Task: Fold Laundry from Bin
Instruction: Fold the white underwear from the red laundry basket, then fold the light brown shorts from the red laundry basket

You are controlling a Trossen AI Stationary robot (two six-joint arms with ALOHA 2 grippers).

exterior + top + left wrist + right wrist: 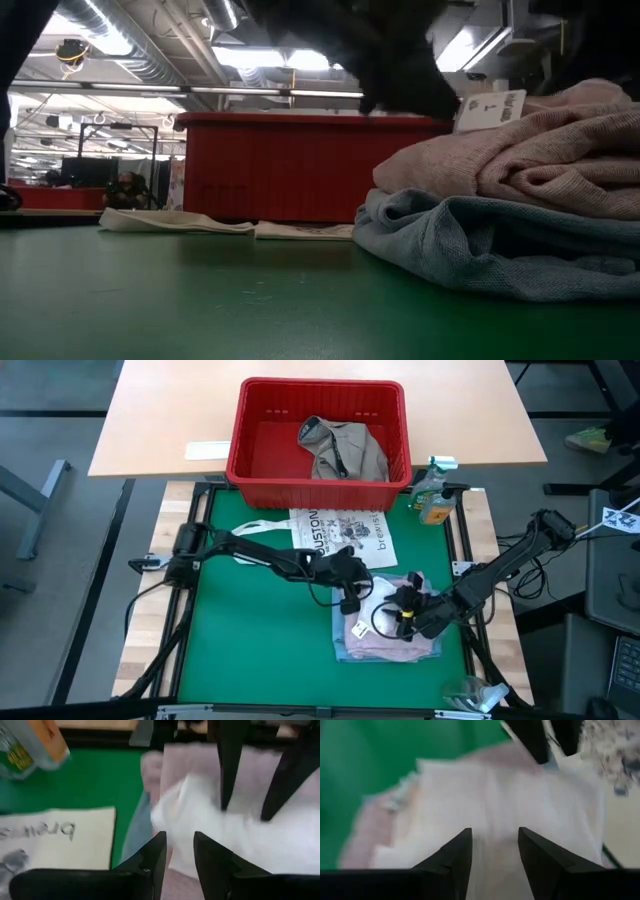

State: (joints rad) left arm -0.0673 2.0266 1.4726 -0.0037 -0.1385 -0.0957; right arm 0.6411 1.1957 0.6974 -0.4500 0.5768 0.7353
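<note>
Folded stack on the green mat [260, 660], right-of-centre toward the near edge: pale pink garment [385, 640] on top of a light blue one [480, 245], blue edge poking out at the stack's left and near sides; a white piece [200, 820] lies on the pink. Left gripper [352, 592] hovers over the stack's far-left corner, fingers parted a narrow gap, nothing between them in the left wrist view. Right gripper [403, 607] sits over the stack's middle-right, fingers spread apart above the pale cloth, nothing clearly pinched; whether the tips touch the cloth I cannot tell. The two grippers are near each other, tips facing. Red bin [262, 465] stands at the far side, straddling the mat's far edge and the tan table [150, 430]; a khaki-grey garment [345, 448] lies crumpled in its right half, left half bare. White printed tote bag [345, 532] lies flat between bin and stack, its near corner just beside the stack. Spray bottle [434, 495] stands by the bin's right near corner at the mat's edge. Open mat: left half nearer than the tote bag, and the near-left strip. Stack's right side sits close to the mat's right edge, little room there.
</note>
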